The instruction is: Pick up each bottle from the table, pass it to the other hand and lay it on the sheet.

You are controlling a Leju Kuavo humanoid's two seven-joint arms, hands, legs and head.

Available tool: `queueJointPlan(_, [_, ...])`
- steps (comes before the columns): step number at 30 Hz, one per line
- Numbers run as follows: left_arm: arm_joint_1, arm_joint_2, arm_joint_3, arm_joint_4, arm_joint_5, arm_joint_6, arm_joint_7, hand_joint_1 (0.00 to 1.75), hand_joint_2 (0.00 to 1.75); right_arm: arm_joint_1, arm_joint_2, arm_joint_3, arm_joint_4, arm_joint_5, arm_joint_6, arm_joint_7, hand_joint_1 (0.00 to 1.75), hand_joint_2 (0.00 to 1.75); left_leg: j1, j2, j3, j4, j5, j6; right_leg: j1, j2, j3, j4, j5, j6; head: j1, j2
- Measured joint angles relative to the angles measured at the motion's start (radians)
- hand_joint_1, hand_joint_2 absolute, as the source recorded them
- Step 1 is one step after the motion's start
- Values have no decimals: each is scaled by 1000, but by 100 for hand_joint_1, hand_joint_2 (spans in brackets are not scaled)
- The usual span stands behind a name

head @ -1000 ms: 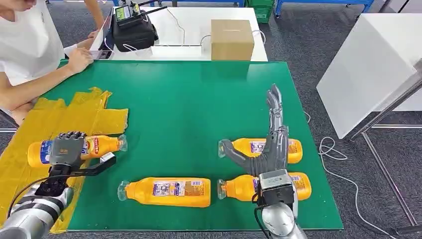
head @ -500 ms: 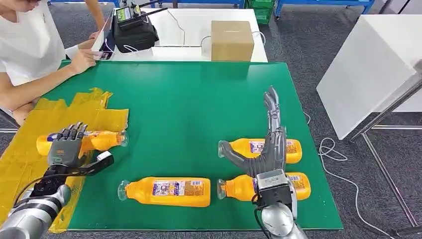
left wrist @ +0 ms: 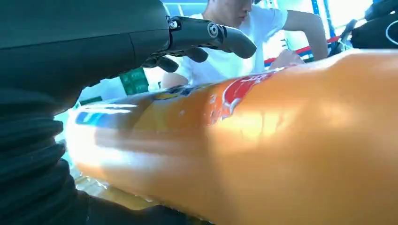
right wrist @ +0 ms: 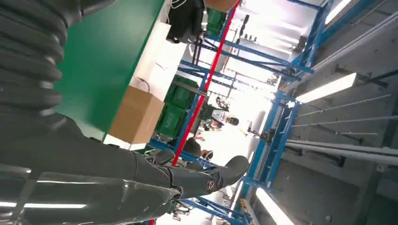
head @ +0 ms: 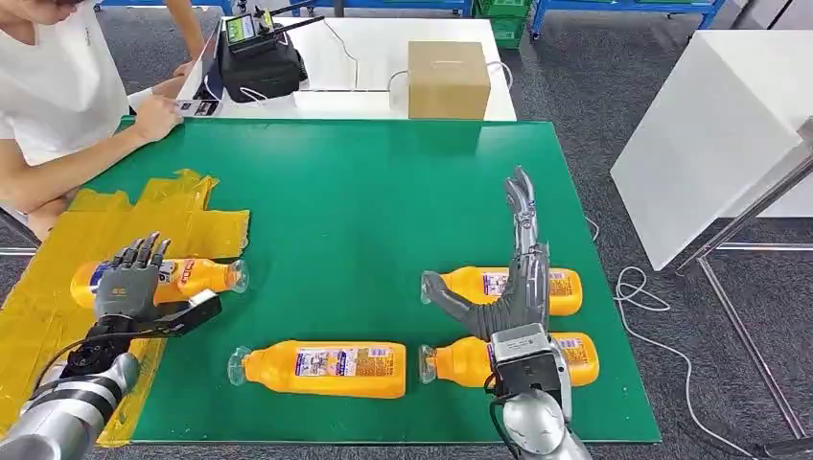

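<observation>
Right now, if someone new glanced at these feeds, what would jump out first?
Probably the three orange bottles lying on their sides near the front of the green table, with the right hand spread open above the two on the right. Next, the left hand, fingers apart over a fourth bottle resting on the yellow sheet at the left.

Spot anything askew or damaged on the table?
Only the yellow sheet: it's crumpled, with ragged edges. The four bottles lie on their sides, intact, nothing spilled; one lies on the sheet by the left hand.
</observation>
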Motion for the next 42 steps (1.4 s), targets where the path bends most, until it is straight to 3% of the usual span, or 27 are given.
queueJointPlan(7, [30,-39,40,-66,138,-50,-163,0,175,1,0,-2,0,14,3,6,0,175,0,0,0,0,0,0,0,0,-1,0,0,0,0,0])
queueJointPlan(18, [126,-61,-8,-340,228,-214,-198,0,175,3,0,-21,-1,37,29,14,0,175,0,1,-4,0,0,0,0,0,-2,0,1,1,0,0])
queueJointPlan(19, [131,-61,-12,-355,230,-217,-198,0,0,3,0,-22,-1,37,30,14,0,175,0,1,-4,0,0,0,0,0,-2,0,1,1,0,0])
queueJointPlan(28, [163,-53,-50,-460,356,-314,-256,0,0,3,0,-26,-1,39,75,24,0,175,0,2,-6,0,0,0,0,0,2,0,1,1,0,0])
queueJointPlan(34, [207,-51,-63,-554,627,-437,-430,0,0,-19,-21,19,16,48,274,18,0,175,0,2,-6,0,0,0,0,0,2,0,1,1,0,0])
queueJointPlan(35, [210,-54,-63,-567,673,-462,-460,0,175,-28,-27,35,24,53,307,10,0,175,0,2,-6,0,0,0,0,0,1,0,1,1,0,0])
queueJointPlan(38, [220,-87,-54,-623,853,-552,-545,0,175,-61,-53,106,65,53,415,-16,0,175,0,1,-6,0,0,1,0,0,-3,0,1,1,0,0])
queueJointPlan(42, [232,-138,-32,-691,972,-599,-557,0,175,-98,-75,194,127,66,440,-14,0,175,0,1,-7,1,1,1,0,0,3,0,1,1,0,0])
